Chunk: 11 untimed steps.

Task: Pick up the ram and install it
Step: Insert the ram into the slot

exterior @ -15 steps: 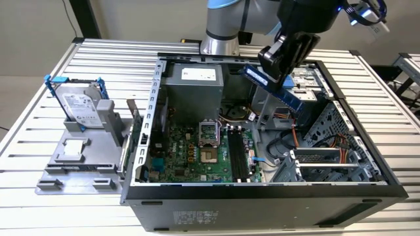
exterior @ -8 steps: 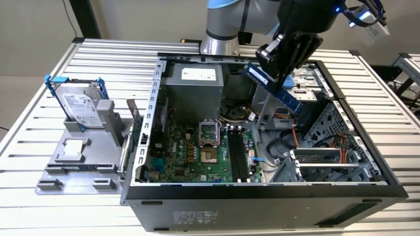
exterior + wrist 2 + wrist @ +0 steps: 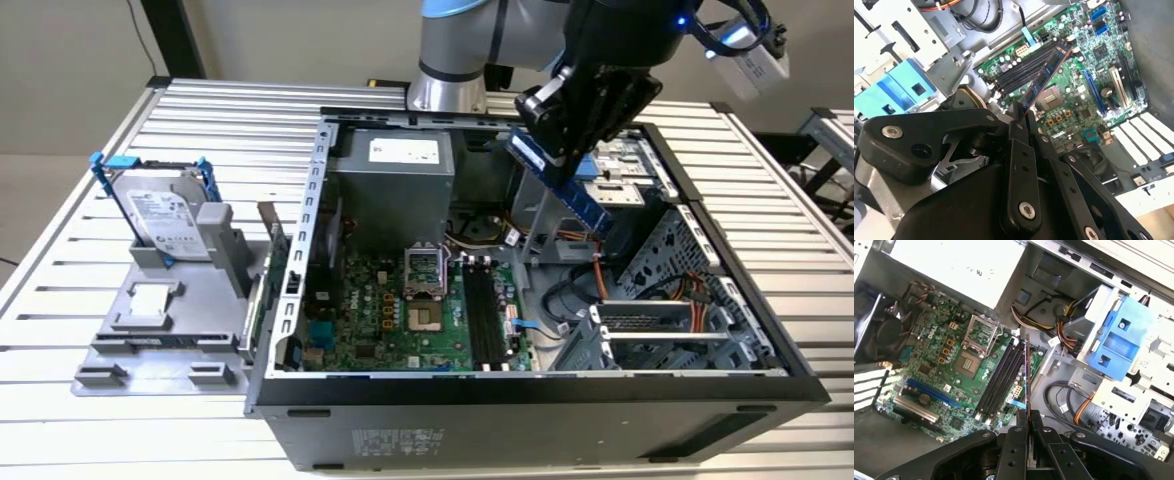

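My gripper [image 3: 558,140] is shut on the middle of the ram [image 3: 571,188], a long thin stick that hangs tilted above the open computer case [image 3: 534,385]. In both wrist views the ram [image 3: 1046,75] [image 3: 1027,372] sticks out from between the black fingers [image 3: 1019,145] [image 3: 1015,445], held in the air over the motherboard [image 3: 367,320]. The long black memory slots [image 3: 483,315] [image 3: 1021,72] [image 3: 1001,377] lie below it, apart from it. The stick's lower end points down and away from the slots.
A silver hard drive [image 3: 167,222] with blue rails stands in a grey holder [image 3: 167,320] at the exterior view's left, outside the case. Inside the case are the power supply [image 3: 394,175], cables [image 3: 601,290], a blue drive bracket [image 3: 1121,342] and metal drive bays [image 3: 667,330].
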Each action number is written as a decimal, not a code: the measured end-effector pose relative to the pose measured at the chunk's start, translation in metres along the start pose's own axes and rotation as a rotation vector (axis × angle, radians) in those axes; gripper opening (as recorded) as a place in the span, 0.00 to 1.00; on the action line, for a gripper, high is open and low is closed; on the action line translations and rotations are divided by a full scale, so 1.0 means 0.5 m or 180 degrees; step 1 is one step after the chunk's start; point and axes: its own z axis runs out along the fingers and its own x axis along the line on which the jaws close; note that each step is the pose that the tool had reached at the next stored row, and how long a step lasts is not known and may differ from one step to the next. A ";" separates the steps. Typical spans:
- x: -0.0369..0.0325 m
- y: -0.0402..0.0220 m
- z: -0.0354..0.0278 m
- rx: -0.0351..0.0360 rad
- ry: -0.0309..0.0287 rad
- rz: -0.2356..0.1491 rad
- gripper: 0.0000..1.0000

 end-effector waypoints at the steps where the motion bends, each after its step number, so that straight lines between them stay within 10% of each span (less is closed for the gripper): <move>1: 0.000 0.000 0.000 0.0000 -0.0001 0.0045 0.00; 11: 0.000 0.000 0.000 -0.0005 -0.0009 0.0479 0.00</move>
